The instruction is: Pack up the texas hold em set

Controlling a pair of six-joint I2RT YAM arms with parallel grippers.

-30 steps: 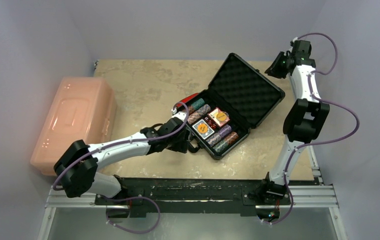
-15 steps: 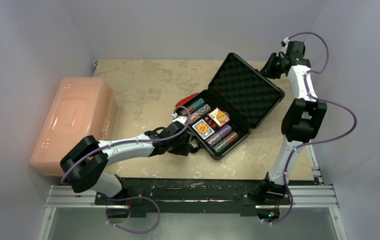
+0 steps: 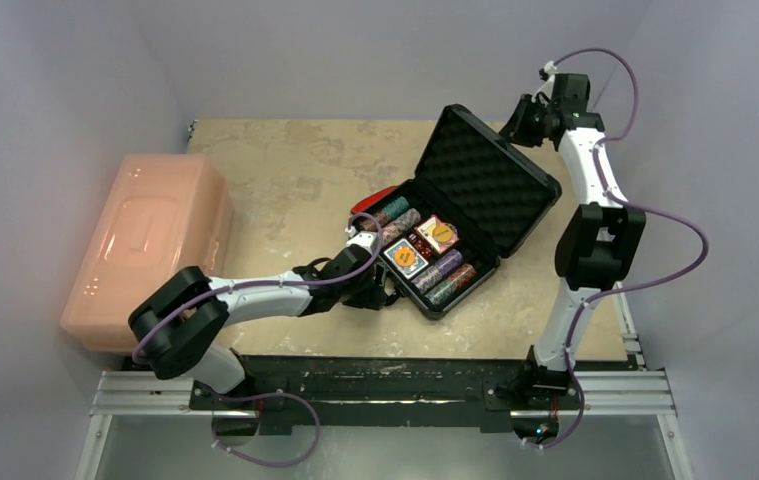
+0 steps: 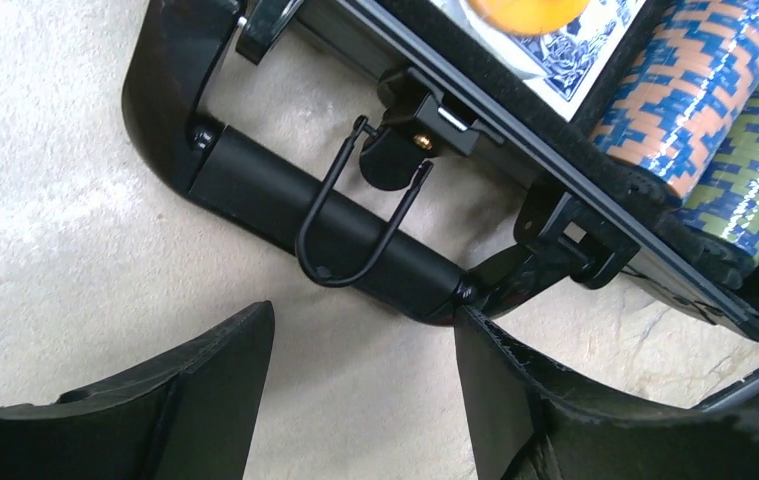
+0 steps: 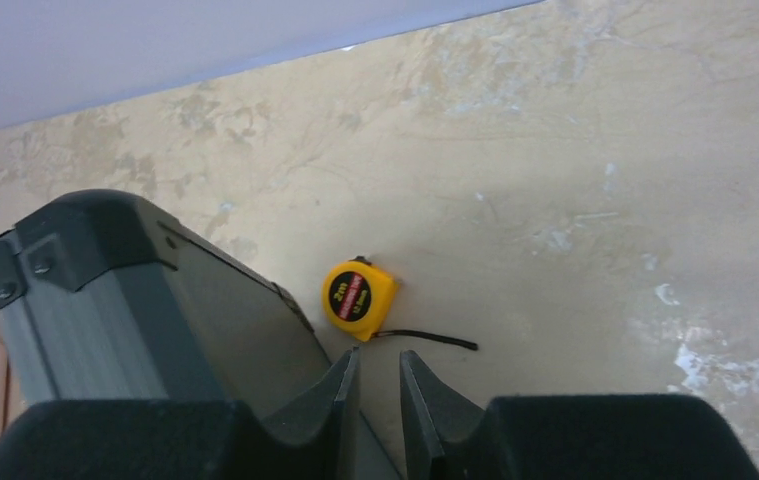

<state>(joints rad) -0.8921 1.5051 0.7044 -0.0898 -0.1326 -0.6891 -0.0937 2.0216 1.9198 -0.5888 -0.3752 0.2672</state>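
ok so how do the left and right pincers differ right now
The left pincer gapes wide, low over the table by the case handle; the right pincer shows only a narrow gap, raised behind the lid. Both hold nothing.

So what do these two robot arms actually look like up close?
Both the left arm and right arm have white tubular links joined by chunky black joints. A purple cable loops along each. The left tool and right tool end in two matte black, wedge-shaped fingers.
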